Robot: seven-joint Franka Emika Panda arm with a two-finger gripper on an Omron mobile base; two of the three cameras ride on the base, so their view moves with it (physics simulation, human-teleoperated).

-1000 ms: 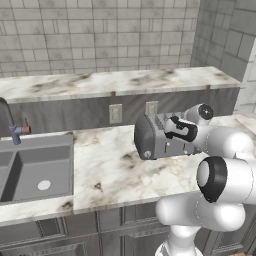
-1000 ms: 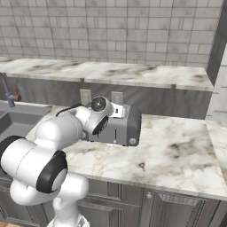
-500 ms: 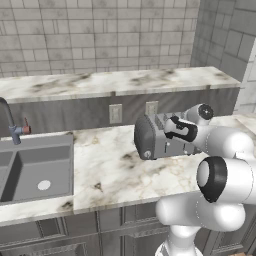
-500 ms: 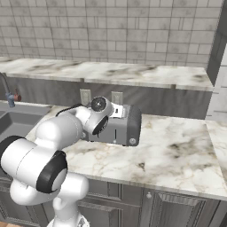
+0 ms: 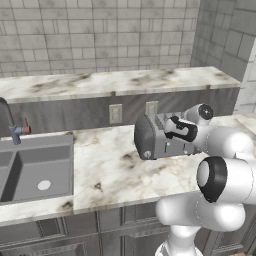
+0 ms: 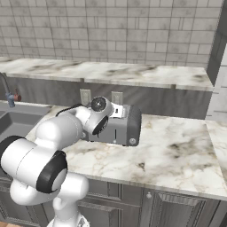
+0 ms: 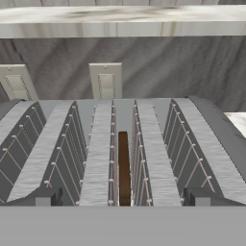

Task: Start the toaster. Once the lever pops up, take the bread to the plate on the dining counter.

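The grey metal toaster [image 5: 155, 141] [image 6: 125, 127] stands on the marble worktop, its slotted top [image 7: 101, 149] right below my hand. The bread [image 7: 123, 168] sits upright in the middle slot, showing as a thin dark brown edge. My gripper [image 7: 122, 199] [image 5: 171, 130] [image 6: 119, 111] hovers just over the toaster's top, open, with one fingertip [image 7: 46, 196] on either side of the bread's slot and nothing between them. Behind the toaster runs the raised dining counter [image 5: 115, 81] [image 6: 111, 71]. The plate is out of view.
A sink [image 5: 35, 167] with a faucet [image 5: 12, 127] lies to the toaster's left. Two wall outlets [image 7: 105, 79] sit on the grey panel behind the toaster. Bare marble worktop [image 6: 177, 150] spreads to the toaster's right and front. A tiled wall [image 5: 100, 35] rises at the back.
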